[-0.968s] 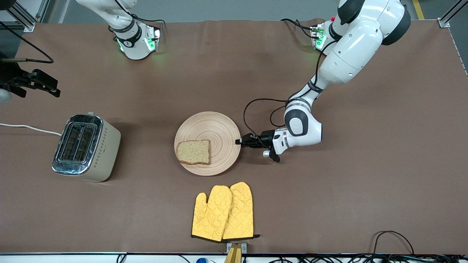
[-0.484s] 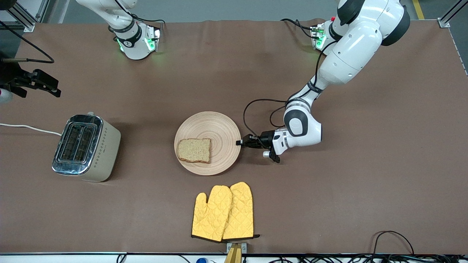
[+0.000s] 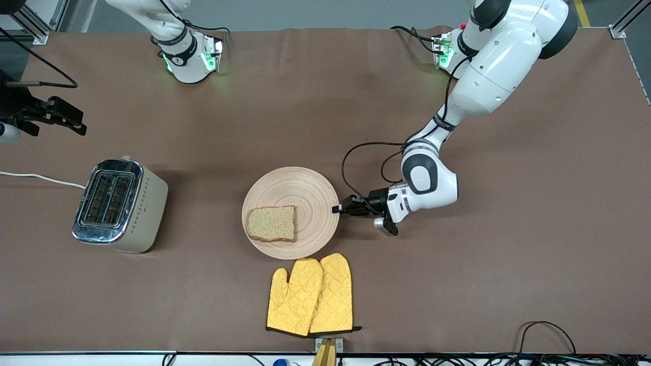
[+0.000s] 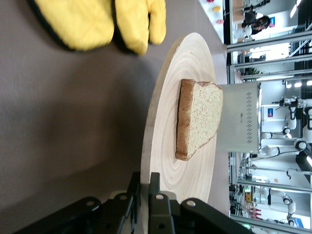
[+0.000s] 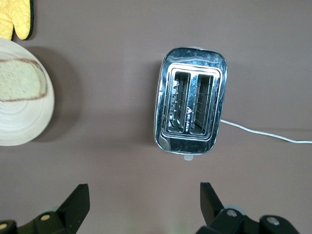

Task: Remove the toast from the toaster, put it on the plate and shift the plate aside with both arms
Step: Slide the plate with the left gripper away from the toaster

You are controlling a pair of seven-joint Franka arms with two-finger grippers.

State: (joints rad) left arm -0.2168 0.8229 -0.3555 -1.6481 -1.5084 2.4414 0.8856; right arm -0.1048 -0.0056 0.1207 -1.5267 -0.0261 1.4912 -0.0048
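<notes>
Since the earlier frame, the plate (image 3: 290, 212) has shifted nearer to the front camera, and its rim now lies just beside the tips of the yellow oven mitts (image 3: 311, 296). The left gripper (image 3: 339, 208) is pinched on the plate's rim at the edge toward the left arm's end of the table. The toast (image 3: 271, 223) lies flat on the plate, on the side toward the toaster (image 3: 119, 205). The right gripper (image 5: 144, 202) waits with its fingers spread wide, held in the air above the table near the toaster.
</notes>
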